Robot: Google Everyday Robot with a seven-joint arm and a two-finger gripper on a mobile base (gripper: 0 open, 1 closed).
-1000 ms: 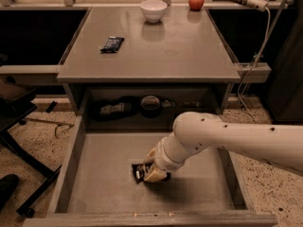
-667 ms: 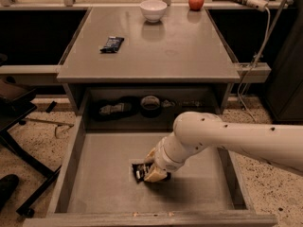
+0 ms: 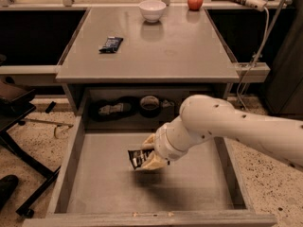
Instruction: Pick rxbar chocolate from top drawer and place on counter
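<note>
The top drawer (image 3: 94, 183) is pulled open below the counter (image 3: 156, 51), its grey bottom mostly bare. My gripper (image 3: 148, 153) reaches into it from the right on a thick white arm. Its pale fingers are shut on the rxbar chocolate (image 3: 138, 158), a small dark-wrapped bar with white lettering. The bar is tilted up and held a little above the drawer floor, with its shadow beneath it.
On the counter lie a dark blue wrapped bar (image 3: 111, 44) at the left, a white bowl (image 3: 152, 10) and a red apple (image 3: 195, 1) at the back. Dark items (image 3: 150, 104) sit at the drawer's back under the counter. An office chair base (image 3: 19, 126) stands at left.
The gripper has lifted the bar off the drawer floor; it now hangs slightly higher and tilted, with a shadow under it. The arm has risen a little.
</note>
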